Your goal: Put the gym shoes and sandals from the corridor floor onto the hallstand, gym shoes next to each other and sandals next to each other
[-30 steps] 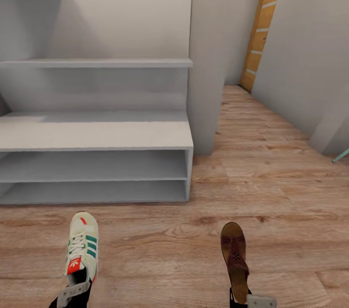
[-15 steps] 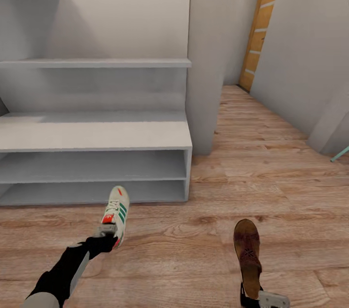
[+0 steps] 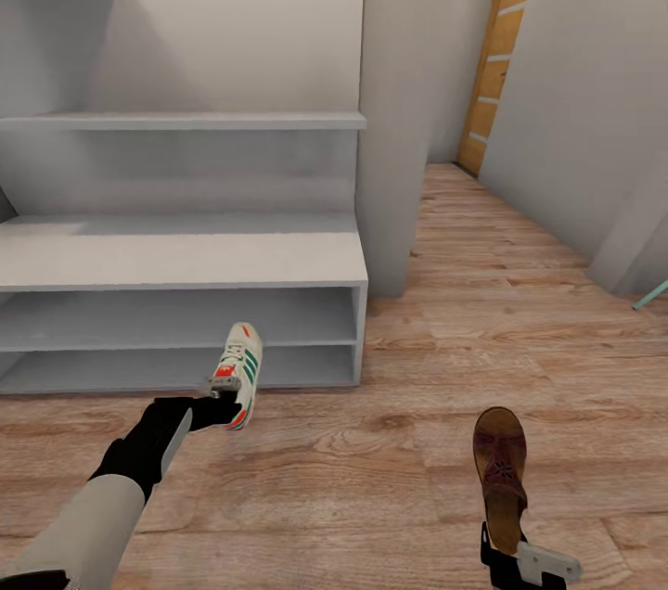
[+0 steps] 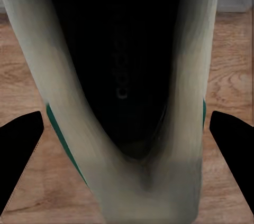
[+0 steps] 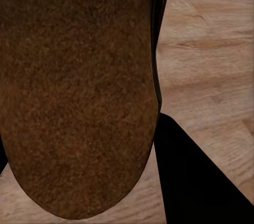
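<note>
The left gripper has its fingers closed on the heel of a sneaker, one dark tip showing at each side of the shoe in the left wrist view. The sneaker is held off the floor, toe toward 12 o'clock, just in front of the rack at its lowest open shelf. It is off-white with green side stripes and a red-orange tongue patch and heel; the wrist view looks straight into its dark opening, where faint lettering reads "adidas" sideways.

The right gripper grips a sandal by its heel end, at about 5 o'clock in the head view, well apart from the sneaker. Its fingers are mostly hidden behind the sole, so how narrow they stand cannot be told beyond that they hold it. The sandal is brown with woven straps, toe toward 12 o'clock.

The rack's left side is cut off by the frame.
</note>
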You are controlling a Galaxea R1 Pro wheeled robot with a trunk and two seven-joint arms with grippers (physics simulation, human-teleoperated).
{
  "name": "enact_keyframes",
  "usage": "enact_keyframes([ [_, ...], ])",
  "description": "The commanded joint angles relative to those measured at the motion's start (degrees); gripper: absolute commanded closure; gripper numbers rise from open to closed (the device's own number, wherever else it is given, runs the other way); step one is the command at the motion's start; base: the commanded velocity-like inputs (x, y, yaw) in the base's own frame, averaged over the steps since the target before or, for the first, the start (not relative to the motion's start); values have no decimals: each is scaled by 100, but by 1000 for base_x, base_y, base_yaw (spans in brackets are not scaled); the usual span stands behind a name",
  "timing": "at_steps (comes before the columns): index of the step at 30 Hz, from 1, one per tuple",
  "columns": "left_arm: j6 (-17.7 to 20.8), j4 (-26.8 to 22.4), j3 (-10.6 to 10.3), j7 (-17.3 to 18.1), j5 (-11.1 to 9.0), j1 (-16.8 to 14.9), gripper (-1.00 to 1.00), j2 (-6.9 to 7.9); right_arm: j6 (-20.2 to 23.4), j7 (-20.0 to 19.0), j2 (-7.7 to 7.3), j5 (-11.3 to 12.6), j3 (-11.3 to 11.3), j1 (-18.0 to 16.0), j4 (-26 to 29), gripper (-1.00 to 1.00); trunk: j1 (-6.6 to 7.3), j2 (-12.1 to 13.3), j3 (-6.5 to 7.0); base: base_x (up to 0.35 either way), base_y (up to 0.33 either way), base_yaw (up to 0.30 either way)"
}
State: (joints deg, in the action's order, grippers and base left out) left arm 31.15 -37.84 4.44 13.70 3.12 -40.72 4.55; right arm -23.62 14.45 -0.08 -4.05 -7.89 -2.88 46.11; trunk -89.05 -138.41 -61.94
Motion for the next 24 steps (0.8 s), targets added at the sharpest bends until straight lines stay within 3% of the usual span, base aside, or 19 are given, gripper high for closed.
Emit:
enact_keyframes([
  [1,44,-16,22,38,39,-15,100,-6,-5,23,0,-23,4,-2,32,100,1,-2,-5,0,0,0],
  [14,195,-270,-78,55,83,-94,100,49,139,18,22,-27,13,-2,235,100,1,-2,-5,0,0,0],
  [16,527,-311,-82,35,88,-198,100,39,148,22,25,-26,-4,-2,244,100,-43,-82,-41,0,0,0],
  [19,731,-325,-88,22,92,-292,100,44,149,23,21,-24,-11,-2,415,100,-109,-202,-96,0,0,0],
  [24,791,-329,-92,19,93,-328,100,52,148,24,24,-26,-10,-2,552,100,-219,-403,-219,0,0,0],
])
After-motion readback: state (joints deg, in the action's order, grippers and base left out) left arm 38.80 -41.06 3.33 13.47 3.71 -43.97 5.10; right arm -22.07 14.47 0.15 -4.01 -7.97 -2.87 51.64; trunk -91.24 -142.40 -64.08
